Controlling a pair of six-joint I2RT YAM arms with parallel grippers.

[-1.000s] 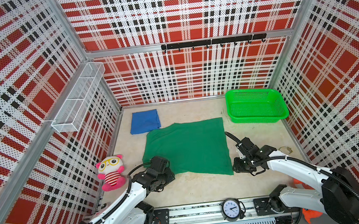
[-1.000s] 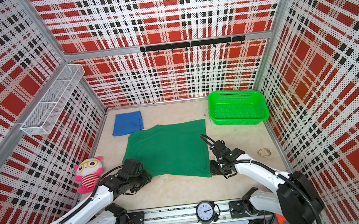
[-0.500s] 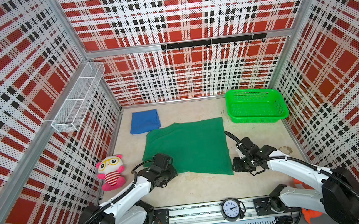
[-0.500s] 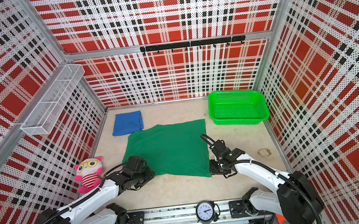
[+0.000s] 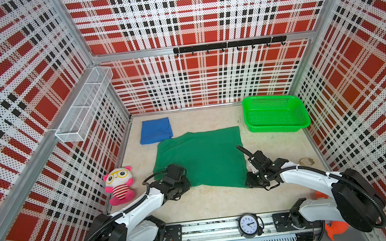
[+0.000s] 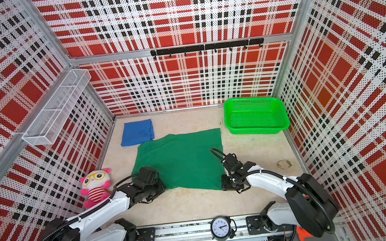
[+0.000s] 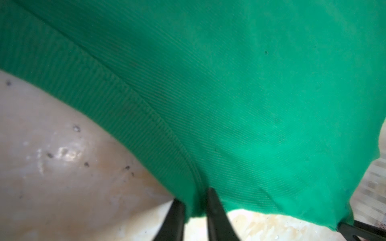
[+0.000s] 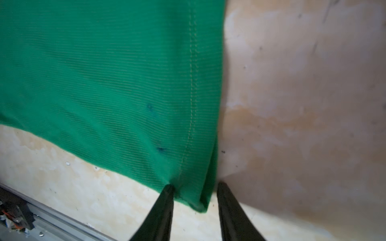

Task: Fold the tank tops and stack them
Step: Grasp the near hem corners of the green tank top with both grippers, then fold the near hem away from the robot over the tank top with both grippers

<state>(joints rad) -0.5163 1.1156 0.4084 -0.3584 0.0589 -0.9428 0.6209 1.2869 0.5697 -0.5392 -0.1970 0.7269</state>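
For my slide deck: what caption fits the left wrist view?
Left tool pinches the dark green tank top at its ribbed edge, over the beige table.

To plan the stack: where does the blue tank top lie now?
In both top views the blue tank top lies folded at the back left of the table, just behind the far left corner of the spread green tank top.

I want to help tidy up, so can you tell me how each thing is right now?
green top, spread out flat, not folded small yet.
blue top, folded, lying at the back left.
basket, upright and empty.
left gripper, shut on the green top's near edge.
right gripper, open, with the green top's corner between its fingers.
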